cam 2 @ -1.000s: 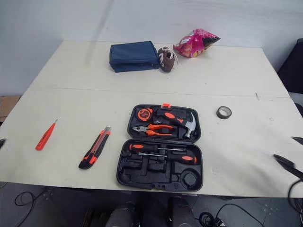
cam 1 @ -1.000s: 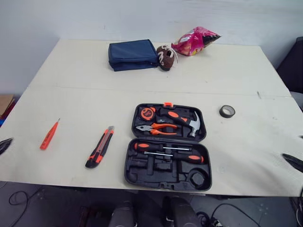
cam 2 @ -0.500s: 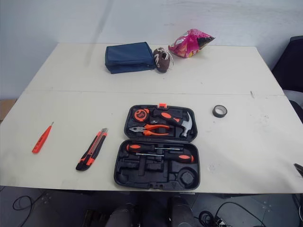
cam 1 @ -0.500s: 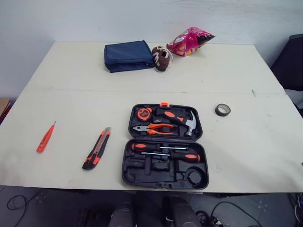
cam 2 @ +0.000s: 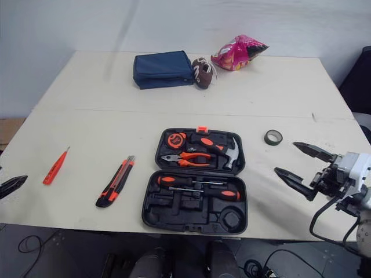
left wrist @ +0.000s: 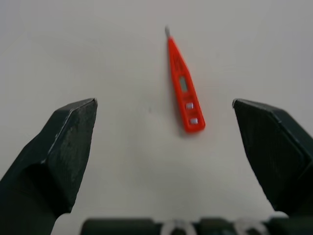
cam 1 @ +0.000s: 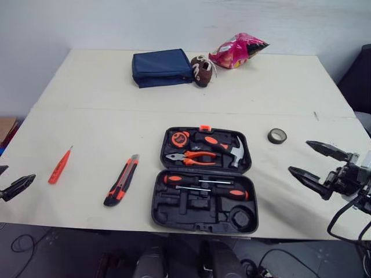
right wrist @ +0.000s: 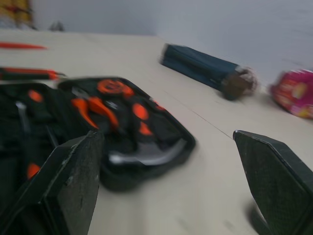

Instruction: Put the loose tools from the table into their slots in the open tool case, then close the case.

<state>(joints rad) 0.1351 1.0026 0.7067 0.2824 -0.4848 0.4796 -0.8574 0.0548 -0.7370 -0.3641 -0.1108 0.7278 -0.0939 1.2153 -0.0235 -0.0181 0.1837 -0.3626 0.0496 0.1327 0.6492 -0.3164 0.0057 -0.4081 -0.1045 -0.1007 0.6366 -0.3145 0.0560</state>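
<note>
Nothing loose seemed stowed yet: the tester (cam 1: 59,165) lay well left of the open case (cam 1: 204,179), the knife (cam 1: 122,180) lay between them, and the tape roll (cam 1: 277,136) sat right of the case, whose near half showed empty slots. The left gripper (left wrist: 164,103) hovered at the table's (cam 1: 116,116) near left edge, jaws wide apart, aimed at the tester. The right gripper (cam 1: 298,156) hung right of the case, near the tape, jaws also wide apart and empty.
</note>
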